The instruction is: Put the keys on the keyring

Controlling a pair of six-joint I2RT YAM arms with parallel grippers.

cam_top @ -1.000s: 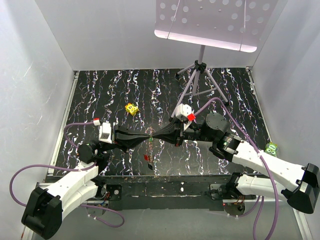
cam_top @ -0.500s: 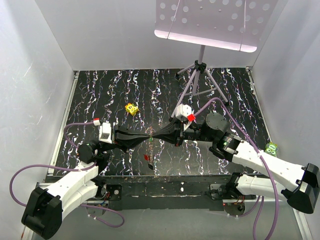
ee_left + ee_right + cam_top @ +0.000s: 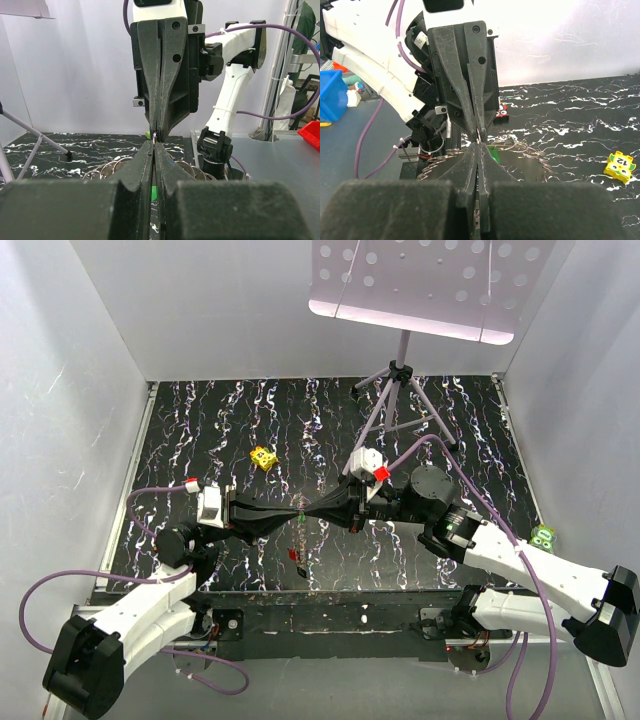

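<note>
Working the keyring in mid-air, with no key clearly threaded

We see the thin silvery wire keyring [image 3: 516,146] just below the tips of the left end effector [image 3: 153,149] and right end effector [image 3: 479,149]. Both are pinched together, tip to tip; what they nip we cannot tell. A red-headed metal key [image 3: 292,555] sits apart, lower, over the black marbled counter [image 3: 450,410], so we judge most threading remains. The yellow block [image 3: 620,166] reads "24".

White arms [image 3: 150,605], black end effectors [image 3: 303,511], purple cables [image 3: 90,572]
</note>
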